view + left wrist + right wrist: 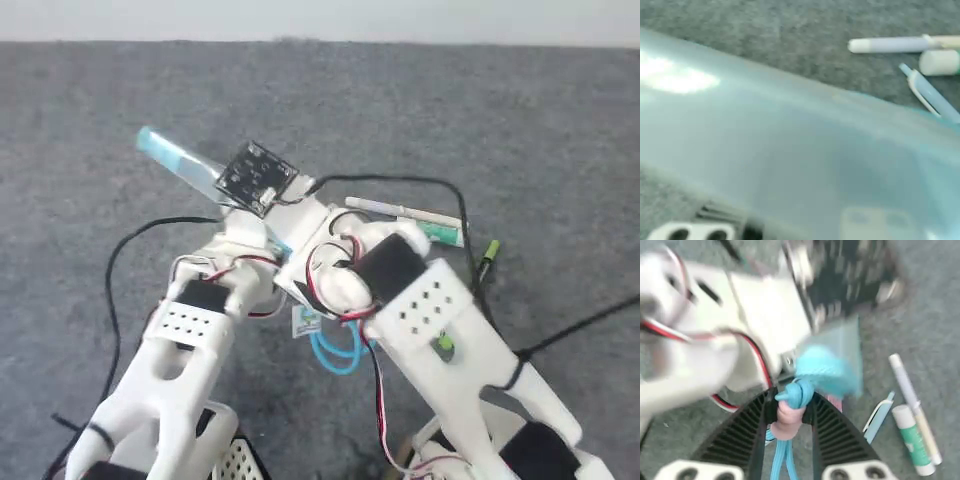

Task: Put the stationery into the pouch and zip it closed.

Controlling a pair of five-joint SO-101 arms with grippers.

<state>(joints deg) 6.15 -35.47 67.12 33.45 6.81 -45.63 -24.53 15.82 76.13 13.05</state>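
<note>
Nothing legible: the small tag (306,321) just beside the blue cord (338,352) carries print too tiny to read; the glue stick (912,442) near that cord has a blurred label

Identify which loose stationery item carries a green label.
The short thick stick with the white cap; it lies between the slim light blue pen and the long white pen, neither of which shows green.

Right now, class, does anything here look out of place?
Yes: the right gripper pinches the pink zipper pull of the pouch, yet the white pen, blue pen and green-labelled tube lie outside it.
</note>
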